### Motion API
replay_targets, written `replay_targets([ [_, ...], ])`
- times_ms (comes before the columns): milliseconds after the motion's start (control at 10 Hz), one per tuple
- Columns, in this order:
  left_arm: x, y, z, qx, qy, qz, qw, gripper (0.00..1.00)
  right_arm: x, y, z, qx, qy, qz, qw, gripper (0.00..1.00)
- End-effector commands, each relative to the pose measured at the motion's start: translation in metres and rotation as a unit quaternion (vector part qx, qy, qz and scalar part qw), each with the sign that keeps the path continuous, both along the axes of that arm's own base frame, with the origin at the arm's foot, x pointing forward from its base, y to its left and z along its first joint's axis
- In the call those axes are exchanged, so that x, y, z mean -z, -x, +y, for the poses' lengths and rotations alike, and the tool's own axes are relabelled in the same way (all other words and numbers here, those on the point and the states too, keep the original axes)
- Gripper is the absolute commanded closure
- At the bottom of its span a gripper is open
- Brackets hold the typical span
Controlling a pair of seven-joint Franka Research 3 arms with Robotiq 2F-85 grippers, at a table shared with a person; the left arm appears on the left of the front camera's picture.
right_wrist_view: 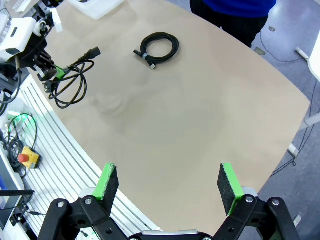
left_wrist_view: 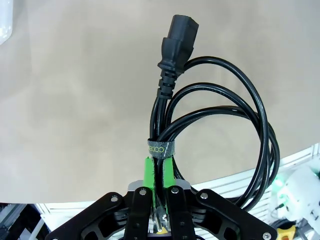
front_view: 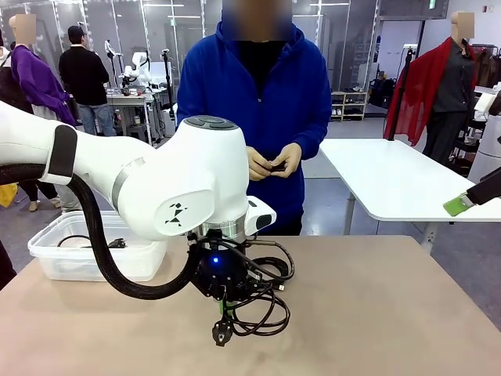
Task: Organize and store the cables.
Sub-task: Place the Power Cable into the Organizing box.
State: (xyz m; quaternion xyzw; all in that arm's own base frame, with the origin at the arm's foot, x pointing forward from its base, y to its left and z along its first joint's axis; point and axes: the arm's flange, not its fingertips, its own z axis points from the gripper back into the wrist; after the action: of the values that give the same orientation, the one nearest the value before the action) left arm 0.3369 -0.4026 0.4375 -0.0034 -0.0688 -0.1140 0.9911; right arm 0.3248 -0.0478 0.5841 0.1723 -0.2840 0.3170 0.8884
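Note:
My left gripper [left_wrist_view: 159,167] is shut on a thick black power cable [left_wrist_view: 220,125], pinching the coil just under its tie band [left_wrist_view: 160,149]. The cable's loops and plug [front_view: 222,333] hang below the left gripper [front_view: 223,301] near the table's front edge, left of middle. A second, thinner coiled cable [right_wrist_view: 159,48] lies flat on the table toward the person's side. My right gripper [right_wrist_view: 170,182] stands open and holds nothing, high above the table's right part. One green pad [front_view: 458,205] of it shows at the right edge.
A clear plastic bin [front_view: 47,249] sits at the table's far left with a black cable [front_view: 94,241] inside. A person in a blue top stands across the table, both hands [front_view: 274,163] together at the waist around something small. A yellow button box [right_wrist_view: 25,157] lies below the table edge.

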Motion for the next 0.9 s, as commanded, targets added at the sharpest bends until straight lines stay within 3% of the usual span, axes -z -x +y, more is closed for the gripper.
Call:
replay_targets([
  [0,-0.005,0.001,0.0,-0.006,0.004,-0.002,1.0,1.0,-0.003,0.0,0.0,0.005,-0.002,0.004,1.0,0.0],
  [100,-0.005,0.001,0.0,-0.006,0.004,-0.002,1.0,1.0,-0.003,0.0,0.0,0.005,-0.002,0.004,1.0,0.0],
  [200,0.0,0.0,0.0,0.0,0.0,0.0,1.0,0.93,-0.003,0.0,0.0,0.005,-0.002,0.004,1.0,0.0],
  [300,-0.013,0.017,0.0,0.053,-0.004,-0.024,0.998,0.93,-0.003,0.0,0.0,0.005,-0.002,0.004,1.0,0.0],
  [400,-0.023,0.016,0.009,0.071,-0.013,-0.064,0.995,0.93,-0.003,0.0,0.0,0.005,-0.002,0.004,1.0,0.0],
  [500,-0.037,0.01,0.021,0.079,0.003,-0.07,0.994,0.93,-0.003,0.0,0.0,0.005,-0.002,0.004,1.0,0.0],
  [800,-0.06,-0.011,0.071,0.121,-0.037,-0.08,0.989,0.93,-0.003,0.0,0.0,0.005,-0.002,0.004,1.0,0.0],
])
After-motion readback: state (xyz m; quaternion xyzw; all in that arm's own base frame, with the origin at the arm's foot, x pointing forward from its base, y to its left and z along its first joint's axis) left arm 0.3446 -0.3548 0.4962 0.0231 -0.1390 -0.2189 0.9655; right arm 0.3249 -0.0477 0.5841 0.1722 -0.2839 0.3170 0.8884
